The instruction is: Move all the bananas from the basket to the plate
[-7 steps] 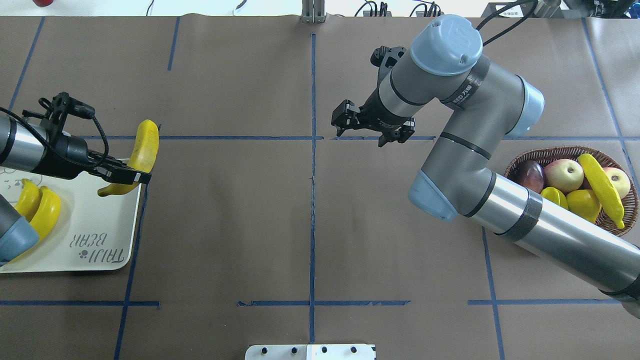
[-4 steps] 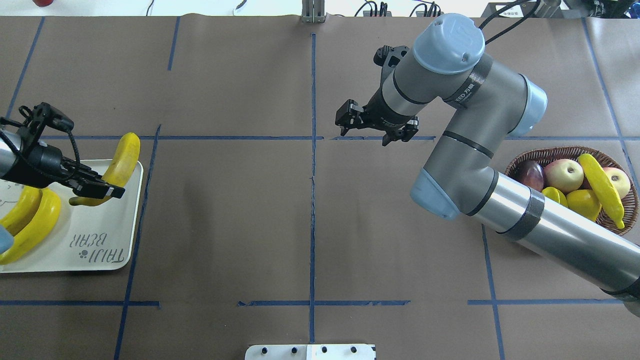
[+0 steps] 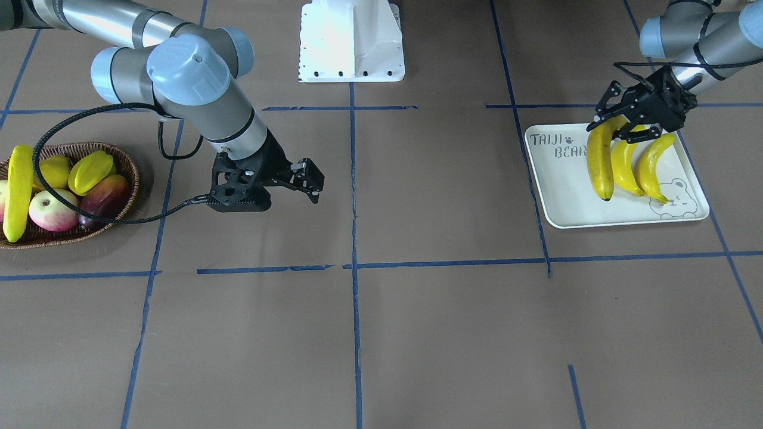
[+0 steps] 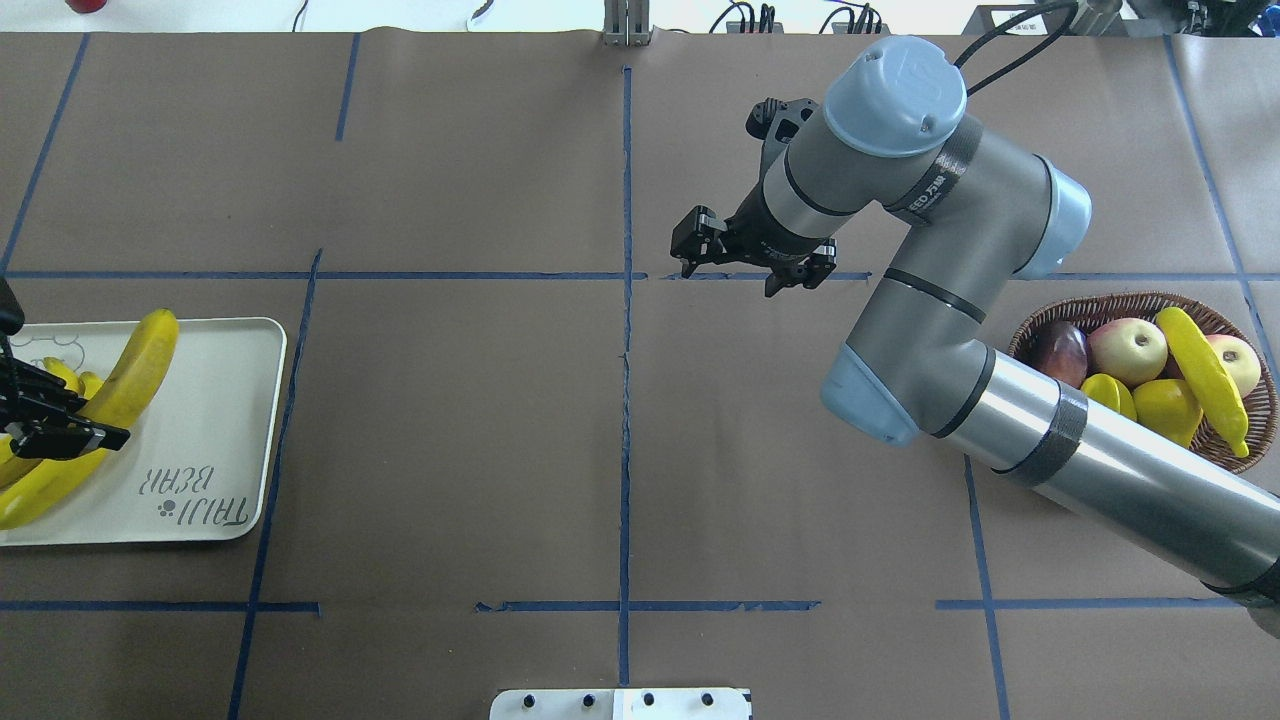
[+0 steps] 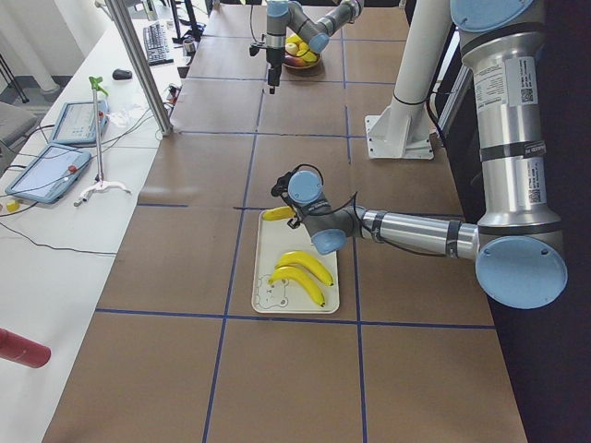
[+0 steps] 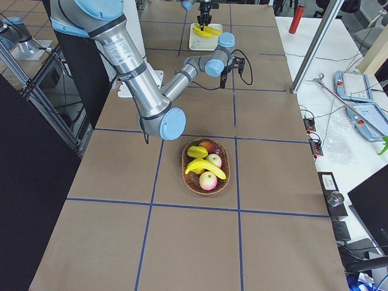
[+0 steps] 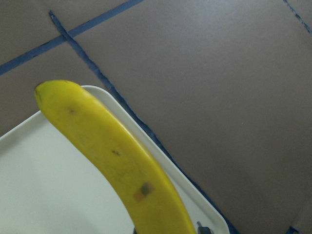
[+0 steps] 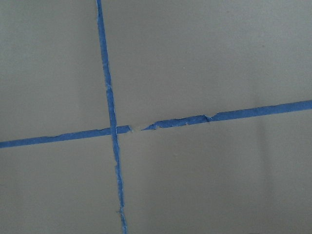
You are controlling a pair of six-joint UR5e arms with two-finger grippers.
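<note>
Brown tabletop (image 4: 450, 450), blue tape lines (image 4: 625, 400): your left hand (image 3: 623, 128) pinches one banana (image 3: 599, 158) over the plate (image 3: 566, 202), at 9 o'clock in the overhead view, beside two bananas (image 3: 626, 167) lying there. Your right hand (image 4: 735, 270) hangs spread and empty near centre. A fourth banana (image 4: 1205, 380) lies in the basket (image 4: 1130, 300) at 3 o'clock.

Brown table (image 4: 450, 450), blue tape grid (image 4: 624, 450); white side desk (image 5: 55, 277) with keyboard (image 5: 155, 41), tablets (image 5: 46, 175)
</note>
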